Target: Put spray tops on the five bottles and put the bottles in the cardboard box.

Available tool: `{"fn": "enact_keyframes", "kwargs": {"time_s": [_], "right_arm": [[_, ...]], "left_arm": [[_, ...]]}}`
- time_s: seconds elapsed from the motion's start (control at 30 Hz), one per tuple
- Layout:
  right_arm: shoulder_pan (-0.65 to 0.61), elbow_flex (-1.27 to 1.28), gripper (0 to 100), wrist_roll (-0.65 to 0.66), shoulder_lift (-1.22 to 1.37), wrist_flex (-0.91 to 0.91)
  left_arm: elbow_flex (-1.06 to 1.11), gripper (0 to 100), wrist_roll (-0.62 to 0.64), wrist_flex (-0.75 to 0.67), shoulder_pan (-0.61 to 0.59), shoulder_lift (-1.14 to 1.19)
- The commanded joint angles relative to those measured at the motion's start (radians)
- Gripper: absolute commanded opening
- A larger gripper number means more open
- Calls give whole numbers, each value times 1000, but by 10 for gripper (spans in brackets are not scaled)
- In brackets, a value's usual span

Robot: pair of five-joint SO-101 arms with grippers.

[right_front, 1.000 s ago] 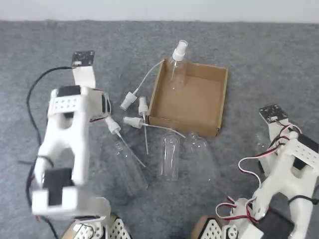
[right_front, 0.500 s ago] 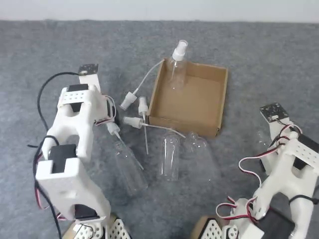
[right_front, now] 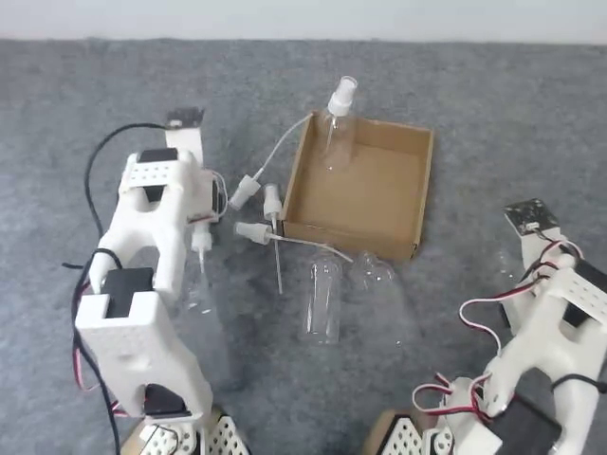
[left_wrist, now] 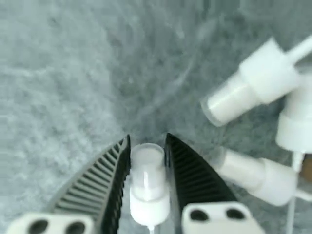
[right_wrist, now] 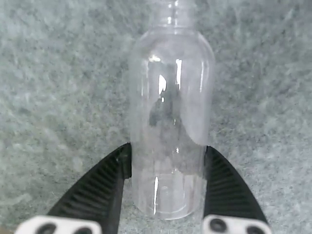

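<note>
The left hand is clamped on a white spray top whose tube runs toward a bottle lying on its side on the grey worktop. The right hand grips a clear open-necked bottle by its lower body. Three loose spray tops lie between the left arm and the cardboard box. One capped bottle stands in the box's far corner, and two bare bottles lie just in front of the box
</note>
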Motion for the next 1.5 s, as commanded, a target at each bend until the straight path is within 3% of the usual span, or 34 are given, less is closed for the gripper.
{"fn": "enact_keyframes", "kwargs": {"time_s": [0.0, 0.23, 0.43, 0.5, 0.7, 0.9, 1.07, 1.2, 1.47], "right_arm": [[18, -20, 144, 11, 1, -13], [18, -20, 145, 5, 1, -15], [18, -20, 145, 3, 1, -15], [18, -20, 145, 3, 1, -15], [12, -20, 145, 5, 1, -15], [15, -18, 145, 6, 1, -8], [-2, -18, 145, 5, -1, -8], [-4, -18, 145, 5, -1, -8], [-1, -18, 145, 5, -1, -7]], "left_arm": [[-185, 80, -29, 29, 5, -15], [-522, 80, -129, 267, 3, -9], [-834, 80, -232, 552, -31, -17], [-912, 80, -264, 618, -78, -17], [-892, 79, -423, 614, -353, -127], [-636, 79, -690, 563, -710, -218], [-355, 80, -862, 411, -896, -218], [-76, 80, -965, 404, -924, -221], [387, 80, -974, 255, -801, -229]]}}
